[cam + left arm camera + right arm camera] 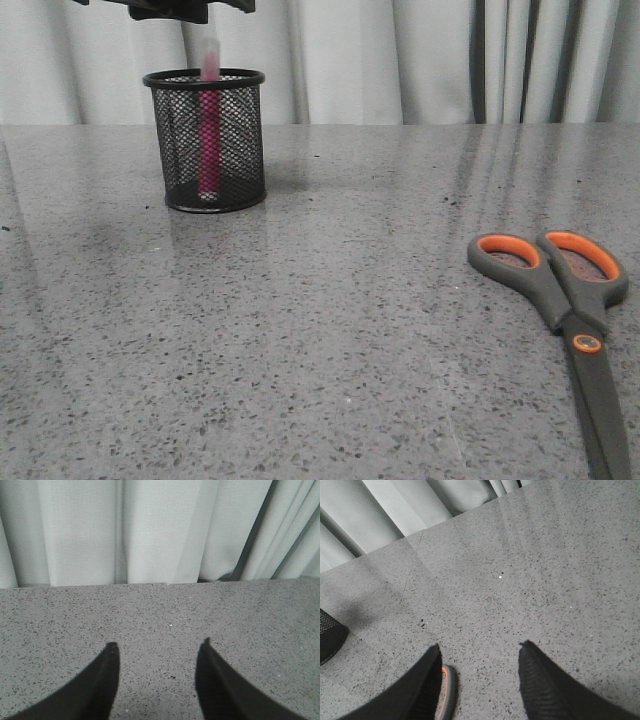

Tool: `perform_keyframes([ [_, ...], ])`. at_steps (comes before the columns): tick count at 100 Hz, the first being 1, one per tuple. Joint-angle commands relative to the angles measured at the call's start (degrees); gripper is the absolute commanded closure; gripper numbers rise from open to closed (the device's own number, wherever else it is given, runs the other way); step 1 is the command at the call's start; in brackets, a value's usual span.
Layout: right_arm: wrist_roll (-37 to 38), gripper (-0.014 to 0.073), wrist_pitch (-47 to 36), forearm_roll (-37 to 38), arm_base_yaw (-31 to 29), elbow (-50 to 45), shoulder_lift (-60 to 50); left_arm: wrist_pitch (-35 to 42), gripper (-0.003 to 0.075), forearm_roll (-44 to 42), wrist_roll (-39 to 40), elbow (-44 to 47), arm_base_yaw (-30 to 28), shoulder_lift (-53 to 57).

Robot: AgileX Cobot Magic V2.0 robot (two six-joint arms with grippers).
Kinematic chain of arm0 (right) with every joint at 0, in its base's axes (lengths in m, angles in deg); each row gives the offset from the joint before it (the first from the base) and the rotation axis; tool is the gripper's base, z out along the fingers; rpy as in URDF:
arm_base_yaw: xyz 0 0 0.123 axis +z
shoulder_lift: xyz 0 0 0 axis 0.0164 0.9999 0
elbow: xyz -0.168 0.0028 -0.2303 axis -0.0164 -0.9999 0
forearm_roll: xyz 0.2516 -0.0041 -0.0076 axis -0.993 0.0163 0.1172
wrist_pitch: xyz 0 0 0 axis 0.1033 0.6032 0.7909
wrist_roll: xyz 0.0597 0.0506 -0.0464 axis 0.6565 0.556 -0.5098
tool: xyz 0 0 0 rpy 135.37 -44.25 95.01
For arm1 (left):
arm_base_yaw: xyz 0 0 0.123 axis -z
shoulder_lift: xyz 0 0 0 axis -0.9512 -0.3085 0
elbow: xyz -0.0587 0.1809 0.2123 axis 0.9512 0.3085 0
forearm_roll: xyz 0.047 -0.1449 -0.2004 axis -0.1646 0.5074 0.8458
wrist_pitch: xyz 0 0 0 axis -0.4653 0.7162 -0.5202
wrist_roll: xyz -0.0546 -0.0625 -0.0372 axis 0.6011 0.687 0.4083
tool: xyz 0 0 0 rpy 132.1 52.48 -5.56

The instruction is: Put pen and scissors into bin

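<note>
Pen (208, 130) stands upright in the bin (206, 140), so you're on to the scissors (563, 305), lying flat on the surface (320, 330) at front right. Your right gripper (480, 670) hangs over an orange-lined handle, jaws spread and empty. The left gripper (157, 675) is spread too, holding nothing. Next, I'd say: lower, pinch the handle.

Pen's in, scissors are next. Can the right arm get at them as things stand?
Probably yes. The right end effector is open well above the table with a scissors handle beside one finger; the scissors lie flat in the open, nothing on or against them.
</note>
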Motion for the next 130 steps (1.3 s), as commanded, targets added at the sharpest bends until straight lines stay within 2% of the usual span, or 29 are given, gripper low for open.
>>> perform_keyframes([
  [1, -0.3, 0.0274, -3.9, 0.2, 0.1, 2.1, 0.8, 3.1, 0.0316, -0.7, -0.1, -1.5, 0.5, 3.7],
  [15, -1.7, 0.0277, -2.3, 0.2, 0.1, 3.6, 0.8, 2.1, 0.0325, -1.0, -0.1, -1.5, 0.5, 9.6],
  [31, -11.4, 0.0279, 8.1, 0.1, 2.3, 13.6, 4.0, -3.7, 0.0367, -3.4, -0.2, -1.5, 0.5, 20.0],
  [43, -17.0, 0.0279, 16.3, 0.1, 5.9, 24.5, 12.1, -8.8, 0.0376, -7.2, -0.2, -1.5, 0.5, 26.8],
  [60, -18.2, 0.0279, 24.2, 0.1, 13.1, 35.5, 25.9, -11.1, 0.0375, -8.4, -0.2, -1.5, 0.5, 31.9],
  [76, -12.2, 0.0273, 31.2, 0.9, 18.3, 40.0, 36.0, -13.5, 0.0375, -10.2, -0.2, -1.5, 0.5, 34.2],
  [87, -6.9, 0.0214, 33.9, 0.9, 18.6, 40.2, 39.7, -15.1, 0.0376, -10.6, -0.2, -1.5, 0.5, 35.0],
  [99, -4.2, 0.0157, 36.4, 0.9, 18.6, 40.2, 42.9, -15.6, 0.0375, -10.6, -0.2, -1.5, 0.5, 35.0],
  [114, -3.3, 0.0157, 39.9, -1.2, 19.3, 40.2, 46.2, -15.6, 0.0375, -10.6, -0.2, -1.5, 0.5, 35.0],
  [130, 2.0, 0.0157, 39.4, -0.8, 22.2, 39.8, 47.8, -16.2, 0.0375, -10.4, -0.2, -1.5, 0.5, 35.0],
])
